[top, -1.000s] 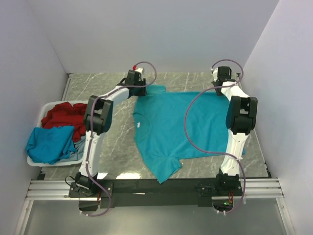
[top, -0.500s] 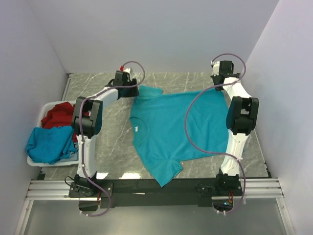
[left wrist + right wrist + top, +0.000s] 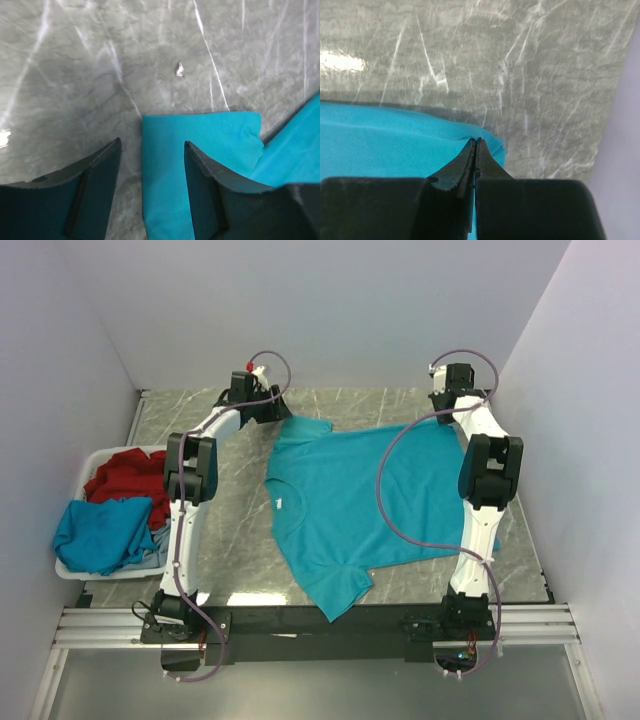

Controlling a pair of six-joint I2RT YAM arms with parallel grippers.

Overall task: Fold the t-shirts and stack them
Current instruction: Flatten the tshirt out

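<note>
As right jaws pinch t-shirt (image 3: 380, 145) corner, marble (image 3: 495, 60) beyond

A teal shirt (image 3: 200, 145) lies flat on the grey marbled counter (image 3: 100, 75), one sleeve (image 3: 165, 150) ending in a straight hem. The gripper (image 3: 152, 142) hangs over this sleeve with its two dark fingers (image 3: 95, 190) spread wide. One is over bare counter just beside the sleeve's left edge, the other is over the sleeve itself. Beyond the hem sits a small white speck (image 3: 179, 69). To the sleeve's right, more teal cloth runs out of view.
</note>
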